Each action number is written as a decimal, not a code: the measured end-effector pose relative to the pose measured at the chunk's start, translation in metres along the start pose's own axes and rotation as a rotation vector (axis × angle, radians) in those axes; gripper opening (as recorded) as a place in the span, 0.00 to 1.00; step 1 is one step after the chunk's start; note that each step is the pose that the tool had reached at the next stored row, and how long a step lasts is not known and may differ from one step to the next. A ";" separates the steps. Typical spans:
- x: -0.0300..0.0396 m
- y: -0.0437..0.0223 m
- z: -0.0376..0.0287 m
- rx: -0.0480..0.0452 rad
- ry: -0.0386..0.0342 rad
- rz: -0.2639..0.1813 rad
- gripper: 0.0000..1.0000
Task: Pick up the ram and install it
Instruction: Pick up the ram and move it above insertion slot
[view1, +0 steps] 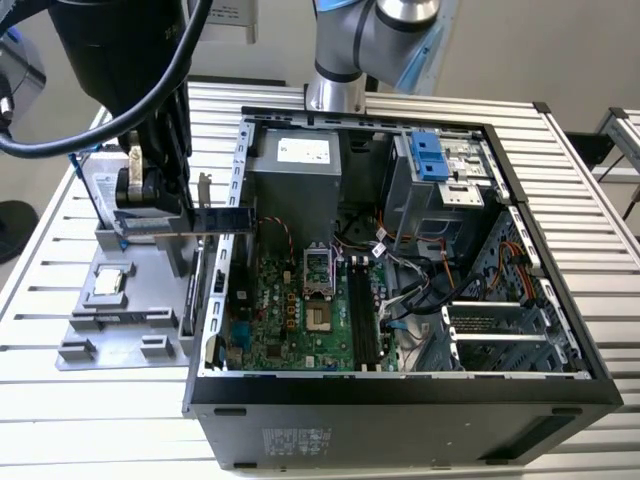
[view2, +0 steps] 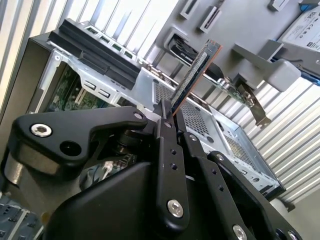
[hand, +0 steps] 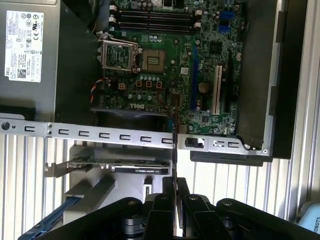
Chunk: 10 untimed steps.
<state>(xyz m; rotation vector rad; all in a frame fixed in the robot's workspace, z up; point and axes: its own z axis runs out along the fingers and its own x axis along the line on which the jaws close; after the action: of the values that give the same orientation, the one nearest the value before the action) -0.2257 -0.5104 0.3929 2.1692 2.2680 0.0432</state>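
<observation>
**Black two-finger gripper (view2: 171, 114) clenched on thin dark ram stick (view2: 195, 75)**

Held by one end, the ram hangs level over the wall of the open black computer case (view1: 238, 170), on the side nearest the grey parts tray (view1: 160, 300). Carrying is the step in hand. Seating it, I judge, calls for lining its edge up with the long black memory slots (view1: 362, 320) on the green motherboard (view1: 275, 310) beyond.

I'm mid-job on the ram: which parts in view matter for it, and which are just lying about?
In the job: ram, clamped in the gripper; memory slots on the motherboard.
Lying about: processor chip, hard drive, graphics card.
</observation>
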 end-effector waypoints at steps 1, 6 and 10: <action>0.0000 0.0008 0.0001 -0.0001 0.0001 0.000 0.00; -0.0002 0.0048 0.0001 -0.0001 0.0001 0.000 0.00; -0.0004 0.0081 0.0002 0.0000 0.0000 0.000 0.00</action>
<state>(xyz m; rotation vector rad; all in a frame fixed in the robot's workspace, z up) -0.2176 -0.5104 0.3929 2.1692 2.2681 0.0432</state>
